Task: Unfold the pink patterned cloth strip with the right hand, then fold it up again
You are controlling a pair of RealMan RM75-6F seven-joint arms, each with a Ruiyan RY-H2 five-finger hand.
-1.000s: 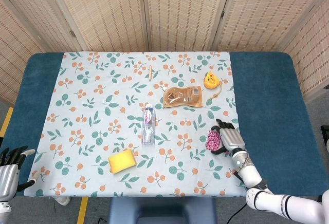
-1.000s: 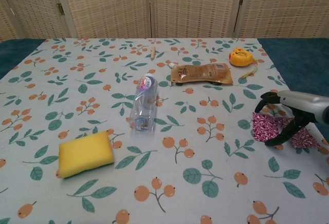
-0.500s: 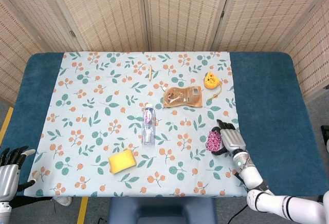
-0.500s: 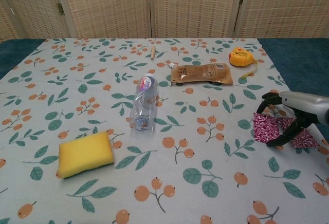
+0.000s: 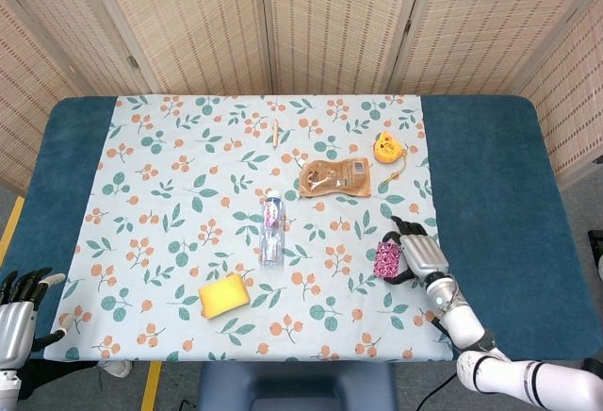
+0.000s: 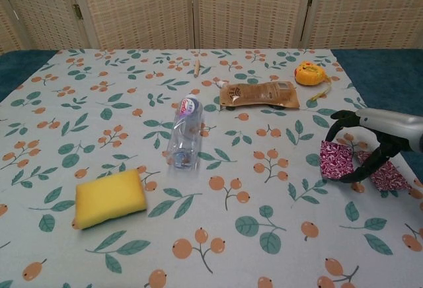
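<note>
We see our right hand (image 6: 370,144) gripping the pink patterned cloth strip (image 6: 336,160), which rests on the worktop under its curled dark fingers (image 6: 357,170); our left hand (image 5: 21,305) is open.

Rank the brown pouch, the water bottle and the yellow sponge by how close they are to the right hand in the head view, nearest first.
From the right hand:
1. Brown pouch, up-left, toward the screen.
2. Water bottle, lying mid-table to the left.
3. Yellow sponge, farthest left, near the front edge.

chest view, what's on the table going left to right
yellow sponge → water bottle → pencil → brown pouch → yellow tape measure → pink patterned cloth strip → right hand
</note>
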